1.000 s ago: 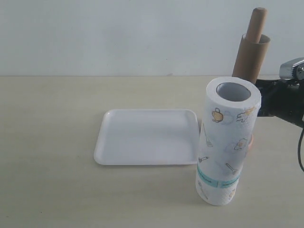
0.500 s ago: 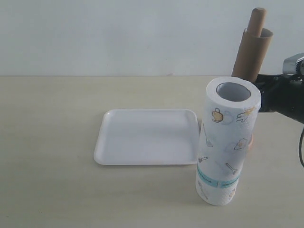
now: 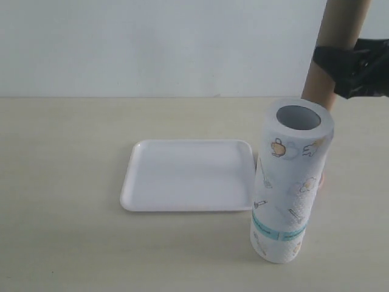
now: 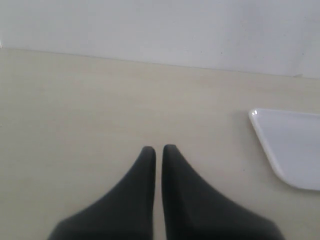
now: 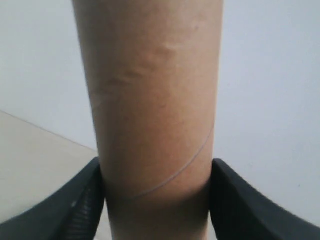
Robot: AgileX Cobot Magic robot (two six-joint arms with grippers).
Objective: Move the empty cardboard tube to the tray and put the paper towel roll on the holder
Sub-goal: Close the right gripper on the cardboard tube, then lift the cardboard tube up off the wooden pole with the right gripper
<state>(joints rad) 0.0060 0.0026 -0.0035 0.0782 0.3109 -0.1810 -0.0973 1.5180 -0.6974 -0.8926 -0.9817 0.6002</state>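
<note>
Right wrist view only: right hand (image 5: 157,200) clamped on the empty cardboard tube (image 5: 155,100), one dark finger pressed to each side. Exterior view: same tube (image 3: 342,24) tilted at the far right, top cut off by the frame, lower end hidden behind the paper towel roll (image 3: 292,182). Stands upright on the tabletop (image 3: 61,182) (the roll, that is), just beside the right rim of the tray (image 3: 188,176). Left wrist view only: left hand (image 4: 157,150) narrowed to a slit, holding nothing, above bare tabletop, near one tray corner.
</note>
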